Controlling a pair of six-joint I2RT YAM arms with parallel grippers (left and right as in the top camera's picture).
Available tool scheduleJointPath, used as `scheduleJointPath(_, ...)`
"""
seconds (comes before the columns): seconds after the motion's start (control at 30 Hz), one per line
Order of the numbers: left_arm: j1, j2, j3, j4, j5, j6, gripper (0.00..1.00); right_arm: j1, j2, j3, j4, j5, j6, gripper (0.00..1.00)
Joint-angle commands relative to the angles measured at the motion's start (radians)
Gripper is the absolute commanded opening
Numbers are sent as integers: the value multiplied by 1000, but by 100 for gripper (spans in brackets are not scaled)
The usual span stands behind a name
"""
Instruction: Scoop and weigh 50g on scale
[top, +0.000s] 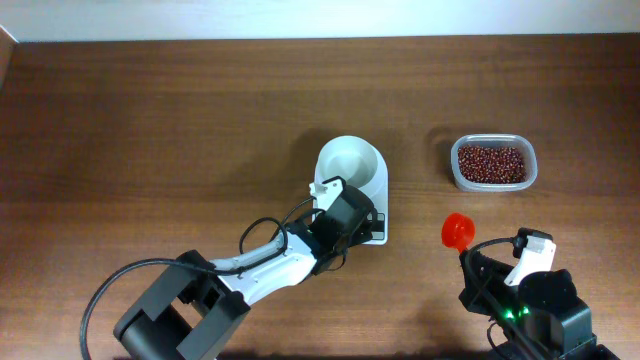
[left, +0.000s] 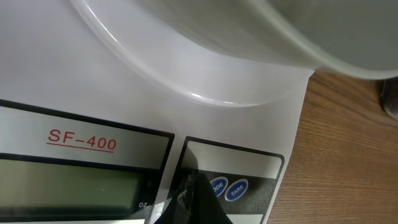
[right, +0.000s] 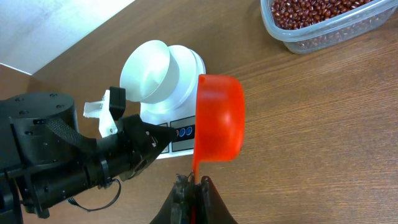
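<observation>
The white scale (top: 381, 232) stands mid-table with its round white bowl (top: 350, 165) on top. My left gripper (top: 366, 222) is shut and empty, its tip (left: 194, 194) resting at the scale's (left: 81, 112) front panel, just left of two blue buttons (left: 227, 188). The reddish-brown beans (top: 491, 163) lie in a clear tub to the right. My right gripper (top: 470, 258) is shut on the handle of the orange-red scoop (top: 458, 231), holding it upright (right: 219, 118) to the right of the scale (right: 158, 115). No beans show in the scoop.
The clear tub (right: 292, 38) of beans sits about a hand's width right of the scale. The left arm's black body (right: 68, 155) stretches from the near left edge to the scale. Bare wooden table (top: 150, 130) lies all around.
</observation>
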Motion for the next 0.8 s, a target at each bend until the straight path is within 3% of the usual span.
scheduleJointPath(0.0,-5,18,10,-13,9,12,0,-7,-5,17,6,20,-5,4)
scheduleJointPath(0.77,-5,35,10,-7,-46,12,0,-7,-5,17,6,19,-5,4)
